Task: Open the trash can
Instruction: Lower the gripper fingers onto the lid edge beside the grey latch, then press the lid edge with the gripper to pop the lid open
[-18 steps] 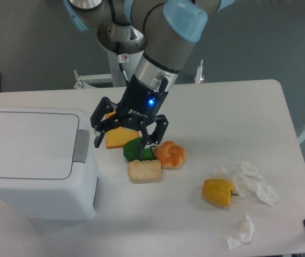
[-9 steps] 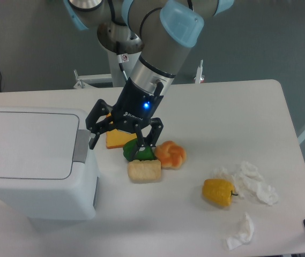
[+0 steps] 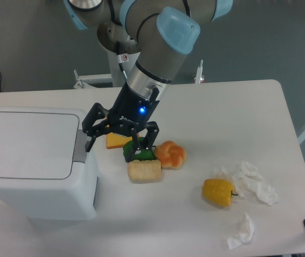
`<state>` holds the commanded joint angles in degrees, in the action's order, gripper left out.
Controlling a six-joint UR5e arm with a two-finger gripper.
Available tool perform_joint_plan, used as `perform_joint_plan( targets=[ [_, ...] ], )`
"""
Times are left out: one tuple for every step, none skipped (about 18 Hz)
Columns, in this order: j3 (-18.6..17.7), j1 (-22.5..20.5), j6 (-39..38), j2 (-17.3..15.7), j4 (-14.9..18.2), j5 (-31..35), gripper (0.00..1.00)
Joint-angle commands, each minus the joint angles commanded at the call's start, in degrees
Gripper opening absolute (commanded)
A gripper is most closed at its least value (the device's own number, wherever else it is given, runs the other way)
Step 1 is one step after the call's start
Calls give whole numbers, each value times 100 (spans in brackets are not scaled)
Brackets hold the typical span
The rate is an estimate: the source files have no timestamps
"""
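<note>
The trash can [image 3: 31, 160] is a large white boxy bin at the left of the table. Its flat lid [image 3: 29, 143] is closed, and a grey push button [image 3: 81, 145] sits on its right edge. My gripper [image 3: 112, 148] is open and empty. It hangs just right of the bin, over the toy foods. Its left fingertip [image 3: 89, 143] is right next to the grey button; I cannot tell whether it touches. Its right finger [image 3: 137, 151] is over the green toy.
Toy foods lie beside the bin: a yellow cheese wedge [image 3: 117, 141], a green pepper [image 3: 139, 152], a bread piece [image 3: 144, 171], an orange croissant [image 3: 170, 154]. A yellow pepper [image 3: 218, 192] and crumpled tissues [image 3: 251, 182] [image 3: 242, 231] lie at the right front.
My gripper has moved left, towards the bin's grey button, staying open. The bin and the foods have not moved.
</note>
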<state>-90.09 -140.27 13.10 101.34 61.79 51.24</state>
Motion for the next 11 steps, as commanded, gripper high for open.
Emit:
perform_joint_plan(
  targets=[
    [0, 0, 0, 0, 0, 0, 100],
    [0, 0, 0, 0, 0, 0, 100],
    [-9, 0, 0, 0, 0, 0, 100],
    [-9, 0, 9, 9, 0, 9, 100],
    [-9, 9, 9, 26, 0, 9, 100],
    [-26, 9, 9, 26, 0, 9, 100],
    [-52, 9, 17, 18, -9, 9, 100],
    [-70, 9, 26, 18, -9, 9, 100],
    [-88, 9, 35, 18, -9, 17, 100],
    [-88, 9, 44, 18, -9, 18, 100],
    [-97, 9, 44, 18, -9, 18, 100]
  ],
)
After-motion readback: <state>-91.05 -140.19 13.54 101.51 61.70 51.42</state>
